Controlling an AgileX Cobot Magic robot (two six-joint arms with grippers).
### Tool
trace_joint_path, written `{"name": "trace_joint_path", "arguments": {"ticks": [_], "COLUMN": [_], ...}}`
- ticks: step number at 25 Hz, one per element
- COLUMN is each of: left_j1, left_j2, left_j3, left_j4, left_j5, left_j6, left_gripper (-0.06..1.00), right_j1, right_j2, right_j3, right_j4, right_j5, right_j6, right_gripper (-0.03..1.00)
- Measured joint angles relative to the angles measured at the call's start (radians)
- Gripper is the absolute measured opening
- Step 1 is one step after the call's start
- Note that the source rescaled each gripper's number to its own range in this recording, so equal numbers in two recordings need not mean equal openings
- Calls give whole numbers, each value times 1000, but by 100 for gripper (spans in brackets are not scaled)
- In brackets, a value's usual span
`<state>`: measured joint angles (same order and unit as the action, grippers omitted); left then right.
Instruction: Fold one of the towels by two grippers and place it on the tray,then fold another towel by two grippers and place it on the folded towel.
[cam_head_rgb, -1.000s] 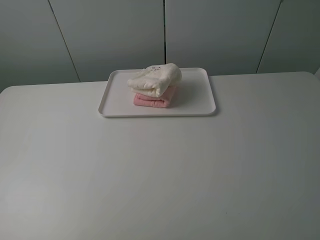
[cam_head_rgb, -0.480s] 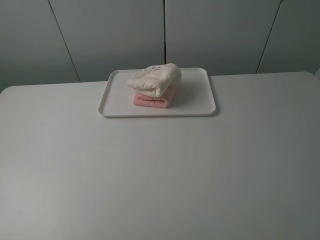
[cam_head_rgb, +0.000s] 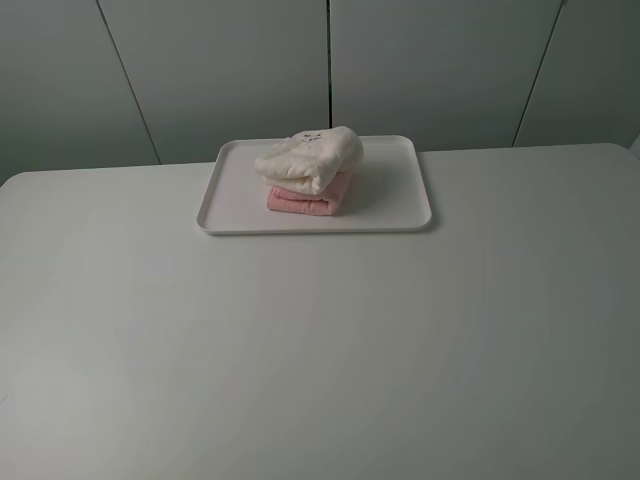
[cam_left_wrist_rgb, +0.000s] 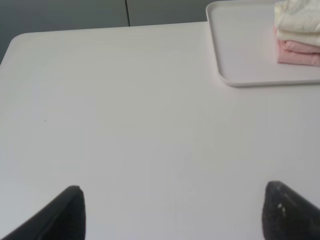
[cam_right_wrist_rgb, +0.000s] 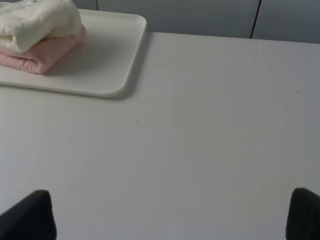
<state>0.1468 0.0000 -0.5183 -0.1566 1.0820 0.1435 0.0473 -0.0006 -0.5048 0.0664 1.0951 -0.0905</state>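
Two folded towels lie stacked on the tray (cam_head_rgb: 400, 205), which you see in the upper middle of the high view, near the far edge of the table (cam_head_rgb: 320, 350). The pink towel (cam_head_rgb: 305, 200) is at the bottom, flat on the tray floor, and the cream towel (cam_head_rgb: 312, 158) rests on top of it, covering most of it and hanging a little past it toward the left of the frame. I judge that both are placed so because the task asks for the second towel on the first, and it looks finished. The stack sits a bit left of the tray center, with bare tray on its right side. The long axis of the tray runs left to right in the frame. The rounded fold of the pink towel faces the lower edge of the frame, and the cream bundle is turned slightly diagonal over it. You find no arm in the high view. In the wrist views the left gripper (cam_left_wrist_rgb: 172, 212) and the right gripper (cam_right_wrist_rgb: 172, 215) both stand wide apart and hold nothing, above bare table, well apart from the tray.
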Motion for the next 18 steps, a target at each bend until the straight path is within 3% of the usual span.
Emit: {"name": "trace_joint_path", "arguments": {"ticks": [18], "left_j1": [0], "left_j2": [0], "left_j3": [0], "left_j4": [-20], "left_j5": [0], "left_j6": [-5], "left_gripper": [93], "right_j1": [0], "right_j2": [0], "right_j3": [0], "right_j4": [4], "right_j5": [0], "right_j6": [23], "right_gripper": [100]}}
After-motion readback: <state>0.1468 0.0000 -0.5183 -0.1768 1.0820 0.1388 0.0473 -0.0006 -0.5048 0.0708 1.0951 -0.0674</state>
